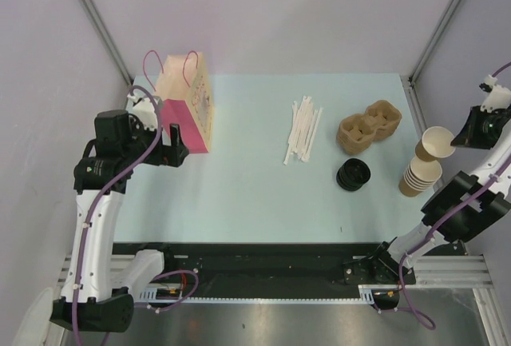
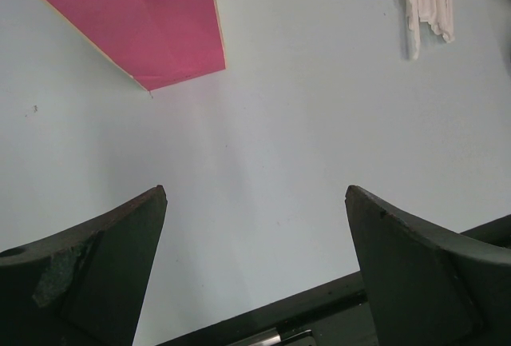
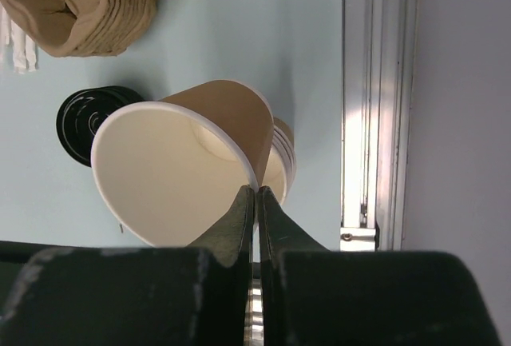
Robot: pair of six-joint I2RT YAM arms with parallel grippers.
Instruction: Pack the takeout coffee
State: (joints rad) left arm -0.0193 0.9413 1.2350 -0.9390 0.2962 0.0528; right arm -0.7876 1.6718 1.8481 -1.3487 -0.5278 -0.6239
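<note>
Two arms rise from the near edge of the pale blue surface (image 1: 239, 194) in the top view. The left tool (image 1: 176, 146) hangs open just beside a standing pink-and-cream paper bag with cord handles (image 1: 188, 102). At the far right, the right tool (image 1: 457, 140) pinches the rim of a single small brown kraft paper cup (image 1: 437, 143), held tilted and open-topped above a stack of brown paper cups (image 1: 420, 176). Near the stack lie a pile of round black plastic lids (image 1: 353, 174), nested brown pulp cup carriers (image 1: 368, 129) and a bundle of white wrapped straws (image 1: 303, 130).

From the left wrist, both dark fingers (image 2: 120, 266) stand wide apart over bare surface, with the bag's pink side at upper left and the straws at top right.

From the right wrist, the fingers (image 3: 239, 218) are pressed together on the cup's white rim. The cup shows its pale inside, the stack sits just behind it, the lids lie to its left, and the carriers are at top left.
</note>
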